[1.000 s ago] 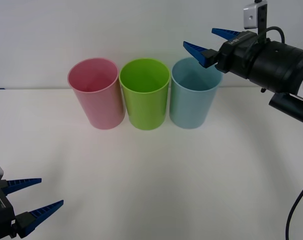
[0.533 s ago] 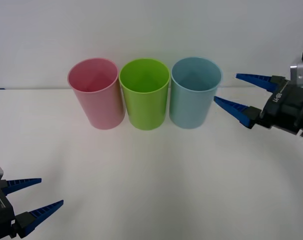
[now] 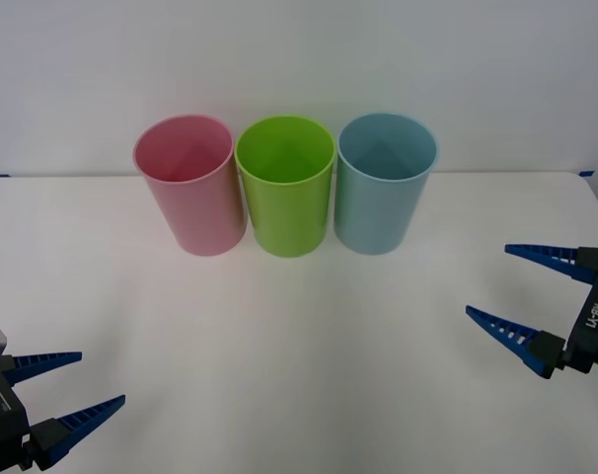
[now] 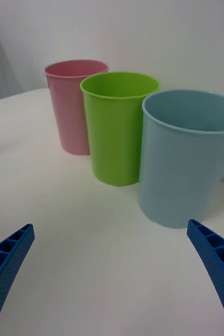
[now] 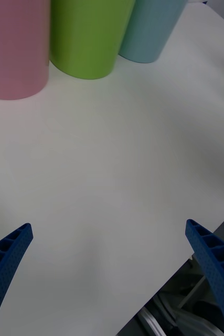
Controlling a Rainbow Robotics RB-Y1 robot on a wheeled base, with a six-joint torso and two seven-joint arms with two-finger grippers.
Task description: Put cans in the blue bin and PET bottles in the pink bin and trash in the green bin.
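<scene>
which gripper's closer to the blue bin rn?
Right. The right gripper sits open, nearer the robot than the blue bin and to its right; the left gripper is open across the table.

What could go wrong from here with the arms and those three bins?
1. The pink bin, green bin and blue bin stand packed in a row; a knock to one would likely push its neighbour.
2. The right gripper hangs open, high over the table, nearest the blue bin; a careless forward reach could clip that bin.
3. The left gripper, open at the near edge, looks low risk.
</scene>
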